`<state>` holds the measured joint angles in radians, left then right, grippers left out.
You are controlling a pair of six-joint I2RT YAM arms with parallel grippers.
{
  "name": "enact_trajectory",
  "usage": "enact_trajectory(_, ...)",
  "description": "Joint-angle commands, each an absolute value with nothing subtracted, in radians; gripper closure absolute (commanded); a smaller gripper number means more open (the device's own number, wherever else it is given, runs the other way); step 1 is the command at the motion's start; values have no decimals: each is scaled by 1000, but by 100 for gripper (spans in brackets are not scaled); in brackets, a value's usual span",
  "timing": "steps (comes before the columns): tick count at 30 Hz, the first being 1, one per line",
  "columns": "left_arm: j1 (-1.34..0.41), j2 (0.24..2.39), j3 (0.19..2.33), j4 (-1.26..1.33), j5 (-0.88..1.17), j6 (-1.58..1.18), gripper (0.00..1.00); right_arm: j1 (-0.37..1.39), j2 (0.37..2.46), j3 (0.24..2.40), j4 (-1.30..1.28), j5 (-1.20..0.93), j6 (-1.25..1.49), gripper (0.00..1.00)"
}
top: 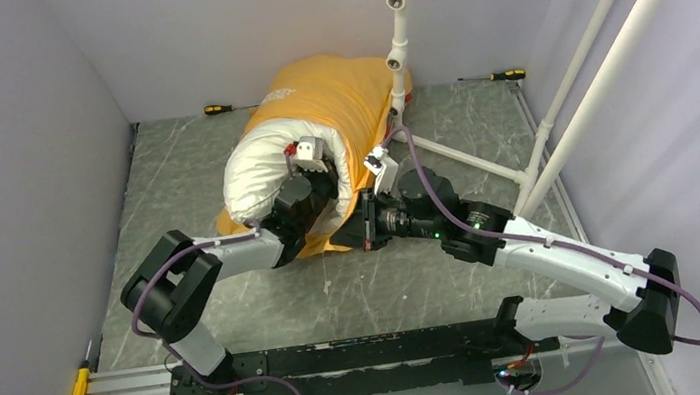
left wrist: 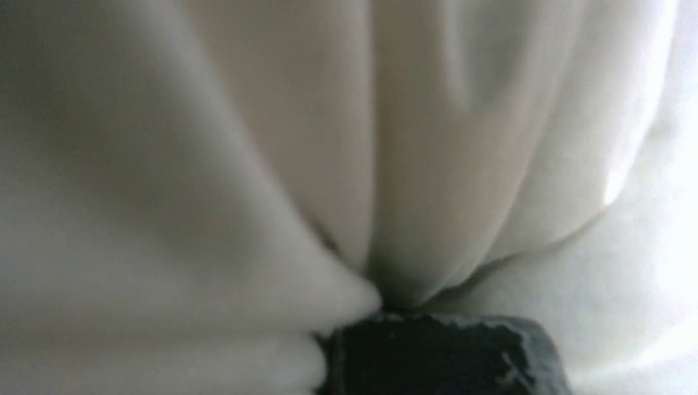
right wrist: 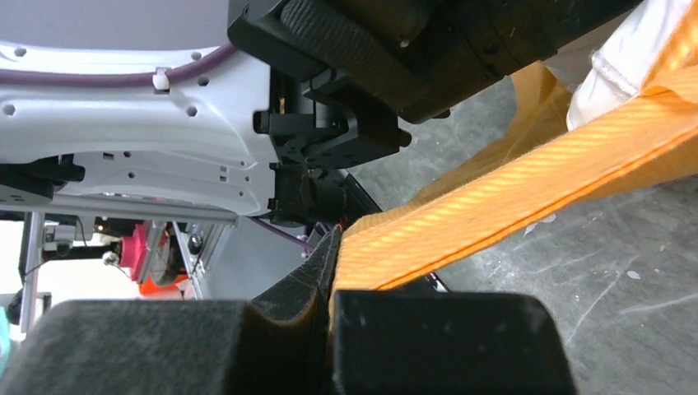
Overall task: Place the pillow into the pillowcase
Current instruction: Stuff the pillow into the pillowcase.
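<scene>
My right end effector (right wrist: 332,329) is clamped tight on the hem of the pillowcase (top: 333,94). In the right wrist view the orange band runs taut out from between the two dark pads (right wrist: 449,346), with no gap showing.

My left end effector (left wrist: 391,313) is closed almost fully on a bunch of white fabric from the pillow (top: 262,168). Folds fan out from the pinch and fill the whole left wrist view.

The pillowcase lies on the desk (top: 435,268) with its far end just beside the foot of the white pipe post (top: 396,51). The pillow sits partly inside it, and its bare white end bulges out on the side away from the post, toward the arm bases.

The left wrist view is blurred and too close, and only one dark pad (left wrist: 444,354) shows at the bottom edge. From above, the left fingertips are hidden in the white fabric. I cannot tell how far the pillow reaches inside the case toward the post, because the orange cloth covers it. In the right wrist view the left arm's housing (right wrist: 132,132) blocks the upper left.
</scene>
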<state>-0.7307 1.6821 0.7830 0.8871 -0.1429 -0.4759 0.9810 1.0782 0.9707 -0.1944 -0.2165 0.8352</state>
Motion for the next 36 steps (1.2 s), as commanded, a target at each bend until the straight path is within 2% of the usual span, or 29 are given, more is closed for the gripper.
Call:
enact_trajectory(1, -666, 1807, 820, 460, -297, -477, 100, 1129, 913, 1104, 172, -680, 838, 100)
enact_trajectory(3, -636, 1787, 833, 368, -310, -505, 100, 1129, 897, 1092, 182, -697, 835, 100)
enact_trajectory(6, -614, 1734, 792, 392, -269, -483, 100, 1129, 867, 1083, 78, -629, 793, 100)
enact_trajectory(9, -615, 1644, 767, 368, -119, -436, 100, 1128, 858, 1081, -146, -481, 724, 100)
enact_trajectory(13, -633, 1480, 750, 196, 41, -472, 100, 1127, 855, 1037, -410, -213, 755, 98)
enact_trajectory(14, -641, 1442, 757, 127, 65, -488, 100, 1126, 851, 1023, -440, -173, 769, 91)
enact_trajectory(17, -649, 1355, 770, -71, 121, -524, 100, 1126, 817, 986, -526, -51, 838, 43)
enact_trajectory(19, -649, 1321, 758, -154, 154, -553, 100, 1126, 782, 987, -590, 46, 871, 23)
enact_trajectory(20, -648, 1311, 746, -171, 182, -564, 99, 1126, 765, 996, -624, 101, 885, 15)
enact_trajectory(22, -649, 1298, 725, -198, 233, -597, 97, 1126, 749, 1027, -668, 185, 876, 6)
enact_trajectory(24, -653, 1288, 716, -253, 268, -629, 94, 1126, 780, 1081, -701, 225, 843, 2)
enact_trajectory(27, -668, 1243, 735, -348, 328, -634, 80, 1124, 882, 1175, -714, 224, 771, 1)
enact_trajectory(28, -676, 1217, 752, -404, 315, -636, 69, 1124, 925, 1201, -704, 208, 752, 1)
enact_trajectory(29, -681, 1188, 775, -464, 298, -641, 38, 1123, 968, 1227, -681, 187, 724, 2)
enact_trajectory(30, -682, 1161, 800, -525, 289, -644, 26, 1123, 1008, 1250, -656, 161, 706, 3)
enact_trajectory(31, -682, 1127, 831, -599, 274, -646, 23, 1122, 1046, 1263, -624, 130, 696, 7)
enact_trajectory(32, -682, 1100, 866, -670, 260, -650, 10, 1120, 1082, 1271, -595, 103, 690, 11)
enact_trajectory(36, -682, 1003, 1045, -953, 206, -652, 5, 1106, 1207, 1244, -440, -22, 699, 24)
